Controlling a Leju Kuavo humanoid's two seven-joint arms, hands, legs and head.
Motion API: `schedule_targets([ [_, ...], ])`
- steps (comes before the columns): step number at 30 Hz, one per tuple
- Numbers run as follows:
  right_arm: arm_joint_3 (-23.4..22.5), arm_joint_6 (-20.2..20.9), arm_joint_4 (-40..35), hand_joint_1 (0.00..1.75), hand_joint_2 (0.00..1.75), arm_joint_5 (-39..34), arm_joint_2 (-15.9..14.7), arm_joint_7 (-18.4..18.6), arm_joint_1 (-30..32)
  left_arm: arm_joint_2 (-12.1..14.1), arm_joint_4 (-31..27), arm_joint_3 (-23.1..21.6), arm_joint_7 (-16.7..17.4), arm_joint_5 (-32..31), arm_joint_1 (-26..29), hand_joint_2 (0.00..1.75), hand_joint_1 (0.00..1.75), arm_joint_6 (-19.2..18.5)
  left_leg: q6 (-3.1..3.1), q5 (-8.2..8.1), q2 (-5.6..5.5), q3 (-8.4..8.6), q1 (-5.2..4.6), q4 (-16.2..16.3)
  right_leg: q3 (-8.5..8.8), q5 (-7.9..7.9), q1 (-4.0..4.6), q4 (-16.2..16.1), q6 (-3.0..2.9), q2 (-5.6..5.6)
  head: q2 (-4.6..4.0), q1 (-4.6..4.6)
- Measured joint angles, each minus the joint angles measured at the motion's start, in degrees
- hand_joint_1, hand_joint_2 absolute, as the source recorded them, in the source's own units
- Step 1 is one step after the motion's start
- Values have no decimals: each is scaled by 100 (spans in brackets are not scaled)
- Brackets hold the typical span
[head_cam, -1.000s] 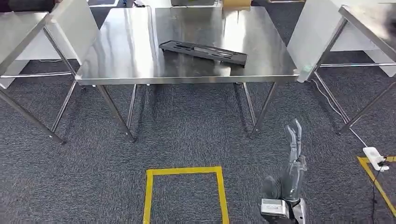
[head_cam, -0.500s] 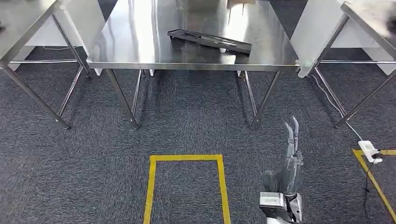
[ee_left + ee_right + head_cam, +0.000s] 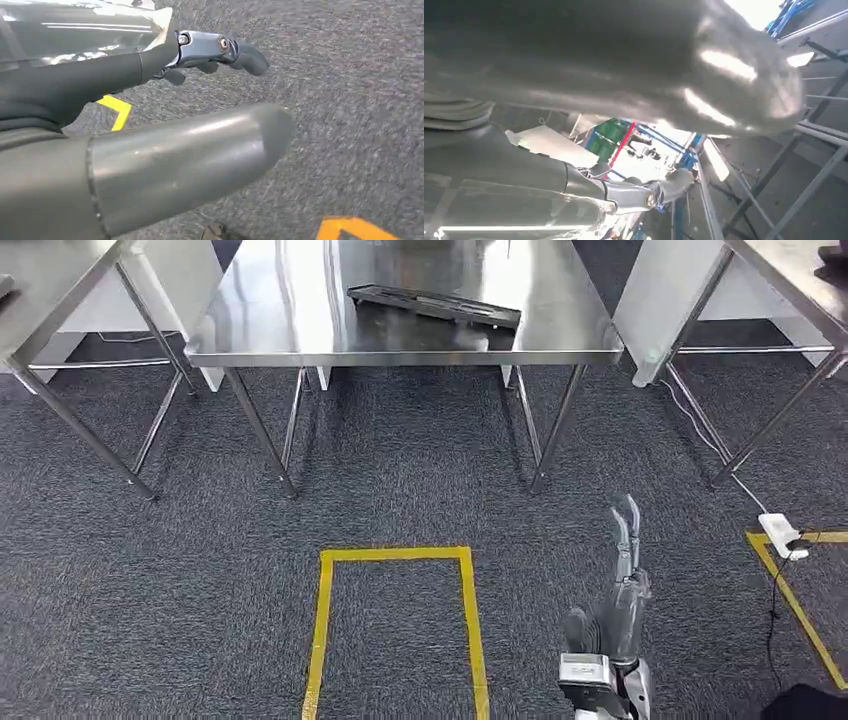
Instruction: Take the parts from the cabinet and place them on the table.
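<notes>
A long black slotted part (image 3: 435, 306) lies flat on the steel table (image 3: 570, 340) at the top of the head view. My right hand (image 3: 622, 585) hangs low at the bottom right over the carpet, far from the table, with its fingers stretched out straight and nothing in it. The right wrist view shows that hand (image 3: 624, 65) close up, bare. My left hand (image 3: 190, 150) hangs over the carpet in the left wrist view, thumb and fingers (image 3: 225, 50) apart, holding nothing.
Two more steel tables flank the middle one, on the left (image 3: 40, 300) and on the right (image 3: 790, 280). A yellow tape square (image 3: 395, 555) marks the carpet before me. A white power strip (image 3: 780, 535) with its cable lies by more yellow tape (image 3: 800, 610) at the right.
The whole picture has shifted: the table and part now sit higher and farther off, so the camera has moved back. My right hand hangs as before, empty.
</notes>
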Motion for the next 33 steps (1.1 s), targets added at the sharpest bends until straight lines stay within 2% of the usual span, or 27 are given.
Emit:
schedule_targets([
  [1,0,15,4,0,0,0,0,-7,-5,-2,0,0,2,0,-1,0,0,0,-23,-388,-5,-108,8,473,-76,57,12,12,-30,-8,0,-7],
  [2,-2,29,11,0,0,-11,0,-7,-10,0,0,0,0,-9,-1,0,0,-4,-44,-642,-8,-202,9,923,-148,104,27,28,-36,-12,0,-7],
  [3,-7,35,24,0,0,-17,2,-7,-10,4,0,0,2,-17,-1,0,0,-11,-61,-749,-8,-263,9,1286,-187,151,33,55,-34,-17,0,-5],
  [4,-11,35,31,0,0,-17,2,-9,-5,6,0,0,0,-26,0,0,0,-20,-67,-679,-9,-230,12,1460,-285,198,37,88,-21,-19,0,-9],
  [5,-13,35,35,0,0,-17,2,-7,8,9,0,0,0,-39,-1,0,0,-26,-65,-484,-8,-86,16,1363,-374,239,38,131,-1,-17,0,-7],
  [7,-26,39,31,0,0,-15,7,-7,50,13,0,-4,0,-70,-4,0,0,-44,-34,-160,-9,503,21,574,-517,280,32,208,39,-13,0,-9],
  [8,-31,39,24,0,0,-9,13,-7,77,20,0,-9,-4,-79,-7,0,0,-46,8,-187,-29,878,19,-17,-564,288,30,252,53,-16,0,-9],
  [9,-37,42,9,0,0,13,17,-2,86,28,0,-9,-9,-87,-12,0,0,-53,27,-269,-40,1029,-6,-275,-619,315,81,295,96,-26,0,-5],
  [10,-44,48,-2,0,0,31,22,2,89,31,0,-9,-11,-96,-9,0,0,-53,34,-272,-42,1027,-27,-296,-636,359,58,293,161,-38,0,6],
  [12,-48,53,-15,0,0,37,42,17,103,37,0,-9,-13,-120,-5,0,0,-53,81,-233,-42,1002,-66,-303,-655,415,27,277,246,-37,0,2],
  [13,-59,53,-35,0,0,37,44,22,125,26,2,-9,-13,-120,-9,0,0,-53,153,-180,-28,977,-47,-420,-664,439,99,279,299,-24,0,4],
  [14,-75,53,-46,0,0,39,41,20,132,18,2,-9,-13,-122,-27,0,0,-55,184,-137,2,997,-13,-486,-768,269,49,388,278,-11,0,-2],
  [15,-101,55,-52,0,0,39,42,28,129,24,2,-13,-15,-133,-31,0,0,-61,265,-80,0,924,-1,-501,-891,12,70,678,226,7,0,37],
  [17,-131,55,-52,0,0,39,44,42,152,31,2,-22,-28,-149,-31,0,0,-70,275,16,13,797,-6,-497,-1182,-471,32,1572,191,25,0,50],
  [18,-144,59,-52,0,0,37,44,42,159,31,2,-22,-39,-149,-30,0,0,-85,271,63,21,731,-6,-490,-1282,-598,20,1934,215,27,0,41],
  [19,-166,81,-52,0,0,35,42,42,159,31,2,-22,-59,-144,-31,0,0,-125,262,116,31,663,-5,-485,-1272,-603,3,2112,280,27,0,44],
  [20,-186,99,-52,0,0,26,42,42,157,26,2,-22,-68,-142,-30,0,0,-131,247,162,34,608,-2,-482,-1133,-490,-18,1993,357,27,0,46],
  [22,-212,111,-52,0,0,18,42,42,147,11,2,-22,-85,-138,-32,0,0,-136,188,228,33,488,15,-455,-547,-86,-60,1127,522,26,0,46],
  [23,-223,125,-52,0,0,20,44,42,137,13,2,-22,-98,-138,-32,0,0,-129,146,264,31,434,19,-428,-202,-1,-91,592,542,25,0,44],
  [24,-232,133,-50,0,0,20,44,42,119,20,0,-22,-105,-136,-32,0,0,-123,110,290,28,385,-18,-393,117,-112,-76,146,506,33,0,52],
  [25,-234,140,-50,0,0,20,46,39,112,11,0,-22,-116,-136,-34,0,0,-125,72,331,30,373,-16,-384,102,-144,-7,37,417,73,0,26],
  [27,-256,140,-50,0,0,37,48,37,111,15,0,-22,-146,-138,-34,0,0,-153,9,413,29,369,-3,-399,-4,-116,5,78,345,63,0,24],
  [28,-271,138,-50,0,0,37,59,37,114,18,0,-22,-157,-142,-29,0,0,-177,-36,445,27,356,9,-403,-30,-70,-31,62,255,58,0,28],
  [29,-273,136,-52,0,0,50,70,37,110,31,0,-22,-166,-151,-32,0,0,-199,-56,330,15,299,49,-332,-47,-22,-99,59,184,51,0,24],
  [30,-278,133,-52,0,0,63,79,37,114,31,0,-24,-168,-166,-30,0,0,-214,-66,29,12,224,49,-107,-95,20,-82,59,108,44,0,22],
  [32,-282,133,-52,0,0,92,105,37,118,24,0,-33,-168,-175,-31,0,0,-241,-109,-616,7,-64,55,805,-185,97,-50,64,17,23,0,20],
  [33,-282,142,-52,0,0,105,111,39,119,31,0,-35,-168,-175,-32,0,0,-243,-123,-774,7,-189,55,1237,-222,134,-35,69,10,20,0,20],
])
